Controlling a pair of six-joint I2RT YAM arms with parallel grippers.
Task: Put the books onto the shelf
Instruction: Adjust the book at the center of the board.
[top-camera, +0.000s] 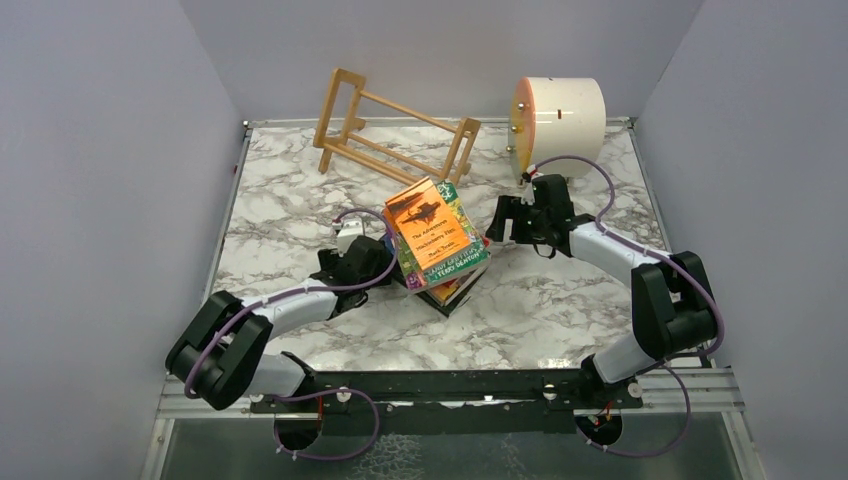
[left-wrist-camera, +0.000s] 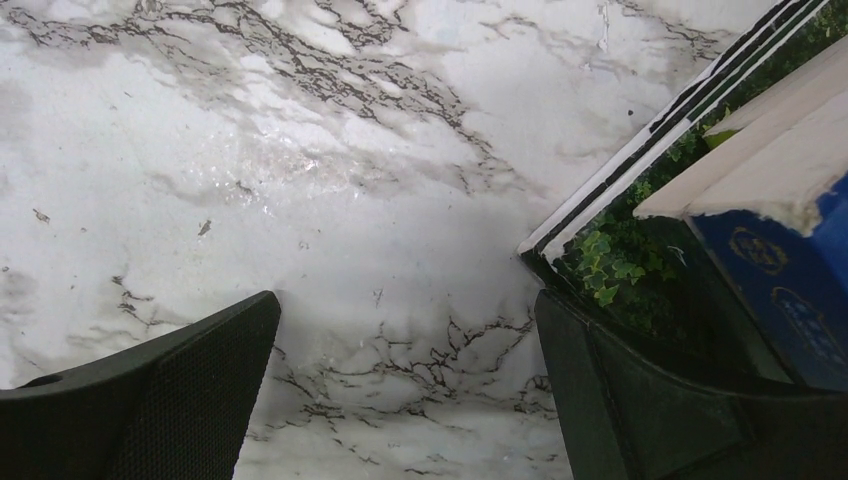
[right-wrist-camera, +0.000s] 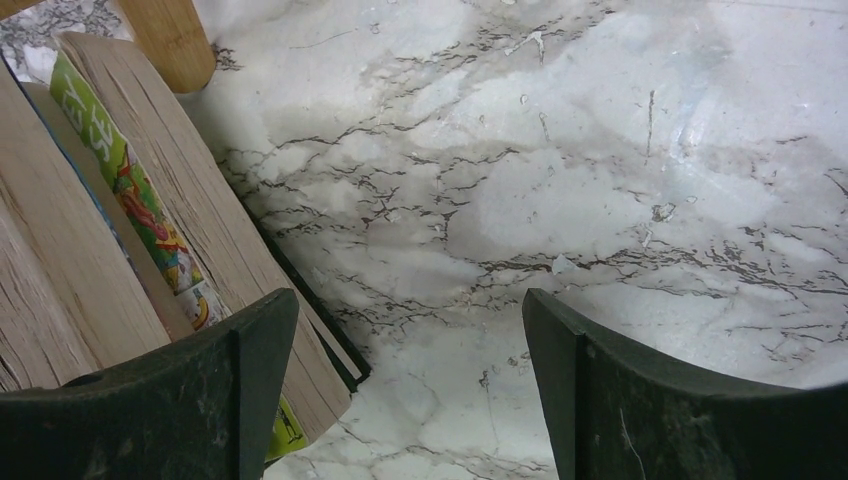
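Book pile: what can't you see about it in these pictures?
- Top view: the orange book covers the lower books, so their number and covers are hidden.
- Left wrist view: the picture's right edge cuts the pile off.
- Right wrist view: only page edges and a green spine show; the left edge cuts the rest.

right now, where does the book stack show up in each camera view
Top external: book stack at centre, orange cover on top.
Left wrist: book stack at the right edge, ivy-green and blue covers showing.
Right wrist: book stack at the left edge, page edges and a green spine showing.
Shared landmark: the marble tabletop under the stack.
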